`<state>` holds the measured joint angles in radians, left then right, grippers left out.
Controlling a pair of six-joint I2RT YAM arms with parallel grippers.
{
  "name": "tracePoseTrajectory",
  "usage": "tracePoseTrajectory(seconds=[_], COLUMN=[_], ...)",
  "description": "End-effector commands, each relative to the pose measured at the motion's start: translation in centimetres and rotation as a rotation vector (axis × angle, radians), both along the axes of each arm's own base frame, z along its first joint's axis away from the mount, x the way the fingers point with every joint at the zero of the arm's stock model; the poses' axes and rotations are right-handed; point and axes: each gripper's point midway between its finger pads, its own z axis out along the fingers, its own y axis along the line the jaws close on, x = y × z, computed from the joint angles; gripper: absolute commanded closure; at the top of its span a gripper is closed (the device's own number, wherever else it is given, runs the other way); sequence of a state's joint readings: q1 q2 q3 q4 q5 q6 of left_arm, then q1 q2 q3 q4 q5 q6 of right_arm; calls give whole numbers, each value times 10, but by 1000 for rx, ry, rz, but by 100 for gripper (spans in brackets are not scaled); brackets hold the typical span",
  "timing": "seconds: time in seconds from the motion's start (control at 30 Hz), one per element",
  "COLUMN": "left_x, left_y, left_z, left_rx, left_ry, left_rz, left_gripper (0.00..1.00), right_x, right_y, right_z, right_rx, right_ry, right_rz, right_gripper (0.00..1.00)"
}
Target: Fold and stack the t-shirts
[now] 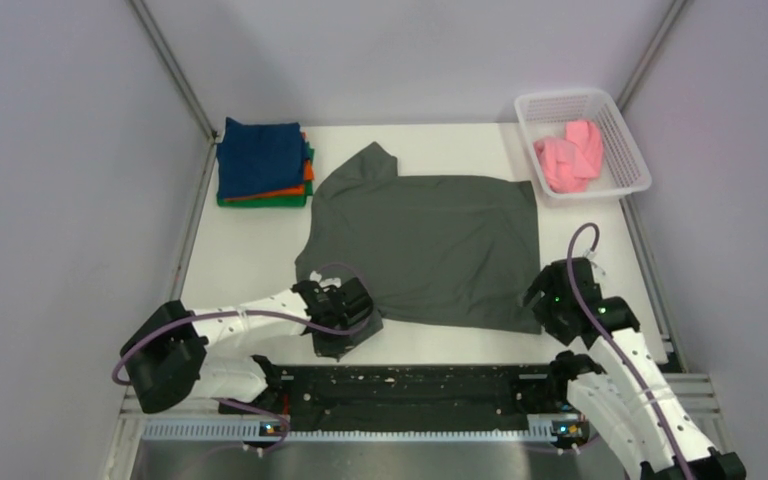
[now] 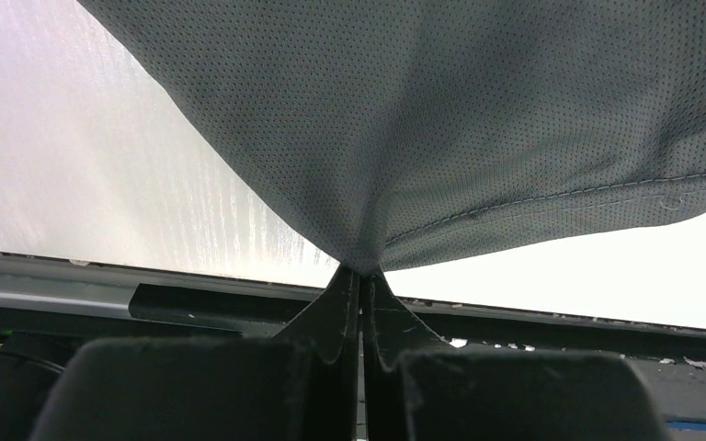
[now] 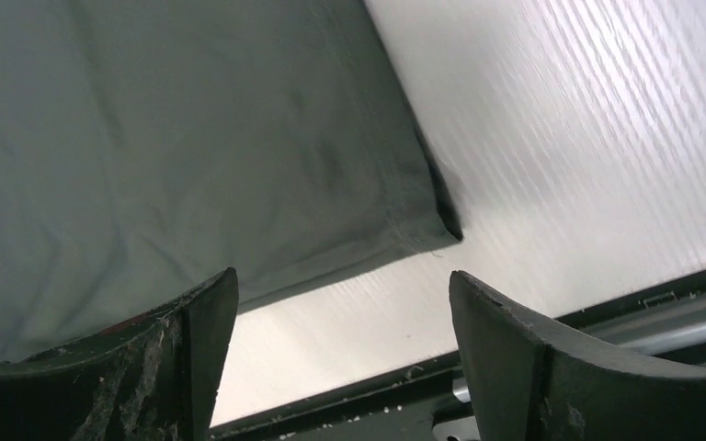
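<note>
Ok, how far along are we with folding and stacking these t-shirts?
Done: a folded stack, navy on top with orange and green beneath, sits at the far left. In hand: the dark grey t-shirt lies spread out. The left gripper has its jaws shut on the near-left corner, and the right gripper is open over the near-right one. Left: folding and stacking it, then the pink t-shirt in the white mesh basket.

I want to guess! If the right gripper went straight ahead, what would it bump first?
The right gripper probably meets the grey shirt at its corner, or bare table before it; depth is unclear.
</note>
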<state>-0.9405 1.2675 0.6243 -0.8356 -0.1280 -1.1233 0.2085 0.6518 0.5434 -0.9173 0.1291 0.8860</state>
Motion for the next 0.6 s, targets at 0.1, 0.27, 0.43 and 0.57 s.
tracePoseTrajectory(seconds=[0.1, 0.27, 0.43, 0.57], left_x=[11, 12, 12, 10], left_y=[-2, -3, -3, 1], left_z=[5, 5, 5, 6], left_rx=[-19, -30, -40, -40], left_ry=[-53, -54, -53, -49], left_rz=[-5, -4, 0, 11], left_gripper=[100, 100, 100, 100], right_x=[-19, -17, -12, -10], right_y=[-7, 0, -5, -10], right_z=[-41, -66, -73, -74], right_rx=[13, 57, 30, 4], right_ry=[93, 97, 90, 84], right_rz=[-128, -138, -164, -179], right_gripper=[23, 42, 54, 72])
